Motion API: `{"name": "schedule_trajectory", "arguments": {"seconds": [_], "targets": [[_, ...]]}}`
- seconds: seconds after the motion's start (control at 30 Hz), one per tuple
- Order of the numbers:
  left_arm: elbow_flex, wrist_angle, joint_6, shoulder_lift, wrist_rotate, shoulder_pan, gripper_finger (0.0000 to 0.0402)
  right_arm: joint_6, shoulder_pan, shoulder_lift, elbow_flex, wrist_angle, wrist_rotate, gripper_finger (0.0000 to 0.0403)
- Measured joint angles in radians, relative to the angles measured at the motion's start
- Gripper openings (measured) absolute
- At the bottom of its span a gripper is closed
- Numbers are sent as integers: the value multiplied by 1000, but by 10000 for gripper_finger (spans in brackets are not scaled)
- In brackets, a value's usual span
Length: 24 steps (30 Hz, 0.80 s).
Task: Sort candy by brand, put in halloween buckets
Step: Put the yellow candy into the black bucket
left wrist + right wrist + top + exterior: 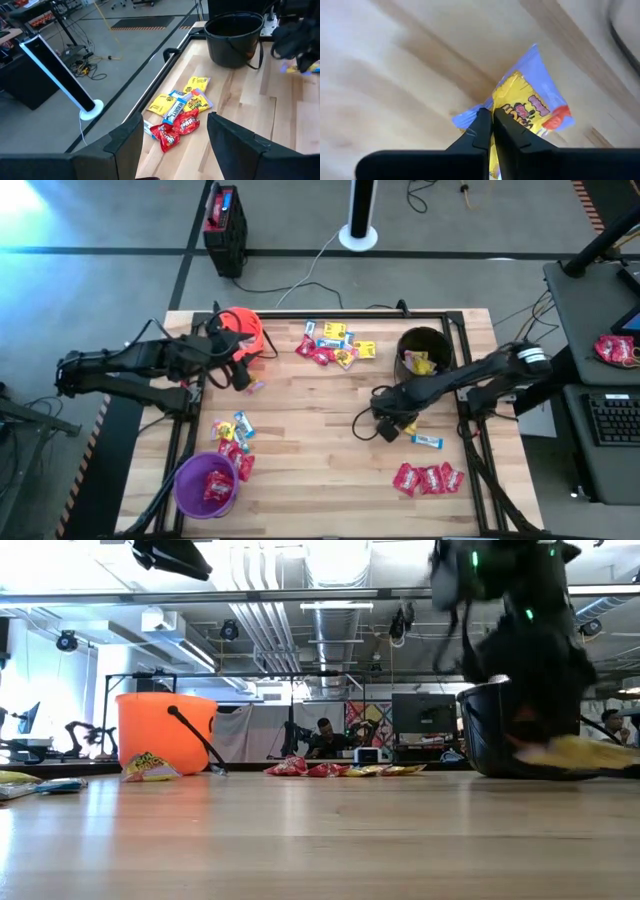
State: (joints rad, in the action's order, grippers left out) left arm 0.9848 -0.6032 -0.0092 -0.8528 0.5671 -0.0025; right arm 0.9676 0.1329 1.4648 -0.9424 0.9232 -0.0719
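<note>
Right gripper (pixel 491 131) is pinched shut on a yellow packet (pixel 527 111) at about 4 o'clock just above the table (pixel 300 430) — I'd keep lifting straight up so it doesn't slip. The black bucket (pixel 424 350) sits just past it at 2 o'clock, already holding yellow. Left gripper (pixel 172 142) waits open by the orange bucket (pixel 240 330), 10 o'clock.

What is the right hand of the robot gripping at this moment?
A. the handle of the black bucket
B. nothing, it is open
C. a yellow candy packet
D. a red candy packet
C: in the right wrist view the right hand has its fingers shut on the edge of a yellow candy packet held just above the wooden table.
</note>
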Motion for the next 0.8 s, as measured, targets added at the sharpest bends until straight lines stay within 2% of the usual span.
{"name": "schedule_trajectory", "arguments": {"seconds": [0.1,0.2,0.27,0.33,0.43,0.53,0.67,0.8], "targets": [[0,1,0,-8,0,0,203,-54,0,-96,0,-166,69,8],[0,1,1,-18,0,0,203,-143,0,-174,-1,-335,200,8],[0,1,1,-24,0,0,203,-206,0,-225,-3,-404,327,8],[0,1,1,-30,0,0,203,-239,0,-265,-17,-403,493,8],[0,1,1,-35,0,0,203,-231,-14,-297,-61,-256,715,8],[0,1,1,-37,0,-1,203,-98,-59,-296,-129,2,869,8],[0,1,1,-42,0,0,203,108,-154,-250,-199,320,905,9],[0,4,1,-46,0,0,203,143,-220,-208,-233,417,860,18]]}}
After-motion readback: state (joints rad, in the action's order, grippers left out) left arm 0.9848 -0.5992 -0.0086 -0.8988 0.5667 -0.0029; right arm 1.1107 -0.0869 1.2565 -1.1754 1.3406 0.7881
